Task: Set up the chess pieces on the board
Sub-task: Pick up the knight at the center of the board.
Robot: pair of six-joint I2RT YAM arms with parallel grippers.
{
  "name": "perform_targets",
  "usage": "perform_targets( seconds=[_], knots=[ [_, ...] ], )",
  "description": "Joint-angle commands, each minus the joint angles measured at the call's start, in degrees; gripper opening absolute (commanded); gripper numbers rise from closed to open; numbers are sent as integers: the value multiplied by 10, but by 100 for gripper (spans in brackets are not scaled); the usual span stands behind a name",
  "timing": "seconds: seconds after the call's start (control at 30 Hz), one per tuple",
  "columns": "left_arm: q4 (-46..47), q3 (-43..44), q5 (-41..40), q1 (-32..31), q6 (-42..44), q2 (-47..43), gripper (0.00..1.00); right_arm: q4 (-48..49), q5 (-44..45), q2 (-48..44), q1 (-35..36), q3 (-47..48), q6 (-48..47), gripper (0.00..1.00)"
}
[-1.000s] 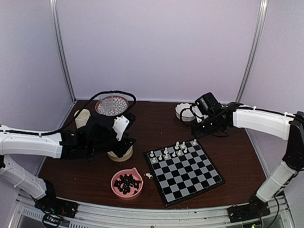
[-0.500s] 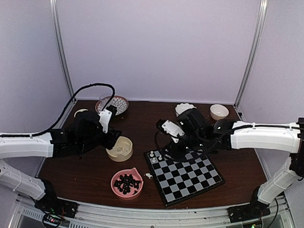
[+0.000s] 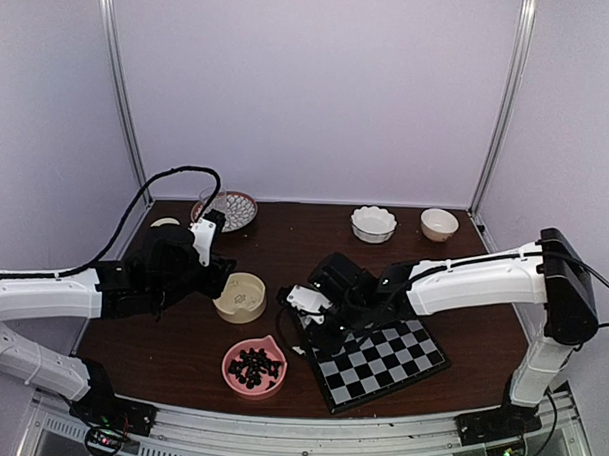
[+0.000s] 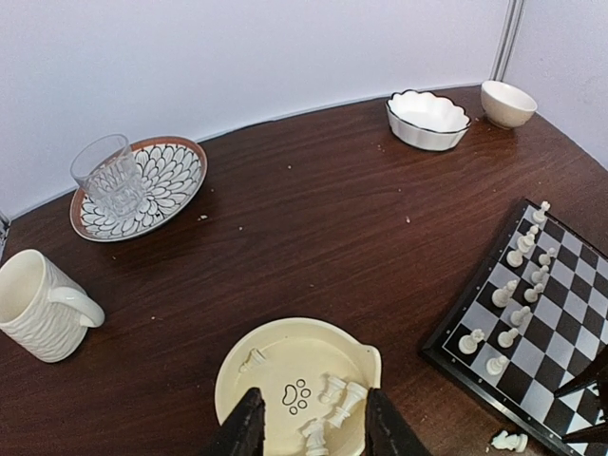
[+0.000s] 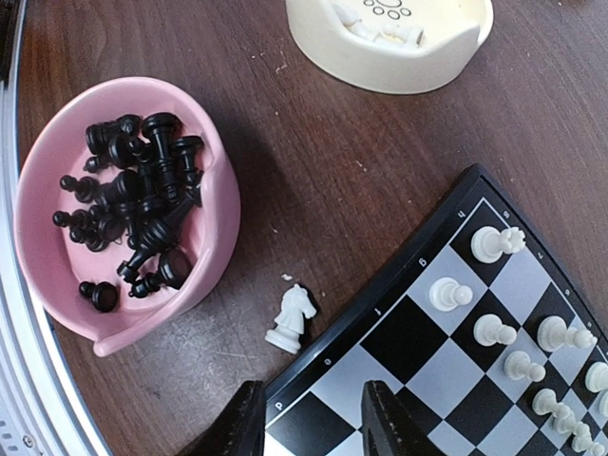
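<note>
Roughly, from the near edge back: pink bowl (image 5: 223, 218) sits closest, w/ the black pieces (image 5: 133, 199) all heaped inside. None are on the board yet, as far as I can see. Just beside it a white knight (image 5: 293, 318) lies on its side on the table (image 5: 313, 171), off the board, close to its edge. Right gripper (image 5: 309, 410) hangs over that spot, fingers part-way apart, nothing btw them. Prob. lining up on the knight, tho that's a guess.

Next is the board (image 5: 399, 342). White pieces (image 5: 446, 294) stand upright in two rows along the side facing the cream bowl (image 4: 285, 366), approx. ten or so, not the full set. That bowl has a few white men lying in it. Left gripper (image 4: 311, 413) hovers over its near rim, fingers moderately open, empty.

Further back, not needed for the job: mug (image 4: 38, 304), glass (image 4: 109, 176) on a patterned plate (image 4: 180, 171), scalloped bowl (image 4: 427, 119), small bowl (image 4: 508, 100).

Est. under halfway: white side partly placed, knight + bowl leftovers to go, black side not begun.
</note>
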Motion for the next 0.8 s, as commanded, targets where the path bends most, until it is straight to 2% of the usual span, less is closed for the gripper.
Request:
perform_targets(
  seconds=[0.0,0.3,0.77],
  knots=[
    [25,-5,-10,4,-8,-3,36,-5,-4,25,7,27,-7,37],
    [24,-4,-7,4,-7,-5,36,-12,27,63,15,49,5,31],
    [23,-2,-1,3,-8,-1,36,-44,63,118,27,88,11,30]
  ],
)
